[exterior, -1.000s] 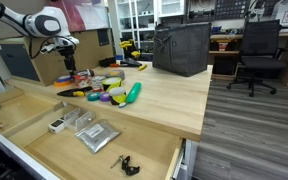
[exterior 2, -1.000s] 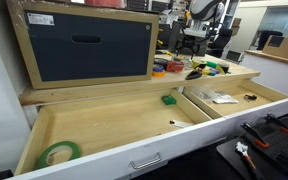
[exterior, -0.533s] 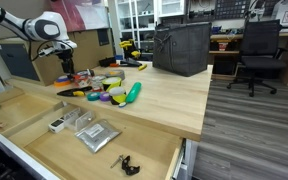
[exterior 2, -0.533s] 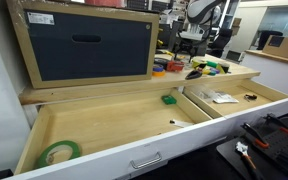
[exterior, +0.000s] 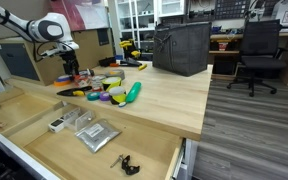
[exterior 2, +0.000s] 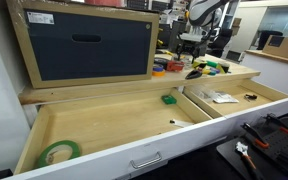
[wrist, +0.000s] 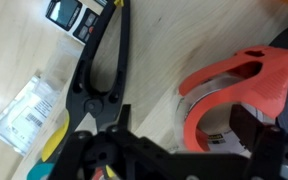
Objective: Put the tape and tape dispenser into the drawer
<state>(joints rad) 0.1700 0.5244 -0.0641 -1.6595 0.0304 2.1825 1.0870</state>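
Note:
The red tape dispenser with a tape roll in it lies on the pale table top, filling the right of the wrist view. My gripper is open and is above it, with one dark finger over the dispenser's ring opening and the other at its left. In both exterior views the gripper hangs low over the cluster of items on the table top. The wide plywood drawer stands pulled open. A green tape roll lies flat in its large compartment.
Black pliers lie just left of the dispenser. A flat orange roll, a long green object and other small items crowd the table. A plastic bag and small parts lie in other drawer compartments. A dark bin stands behind.
The gripper has come down and slightly sideways towards the items on the table top. Nothing else has moved.

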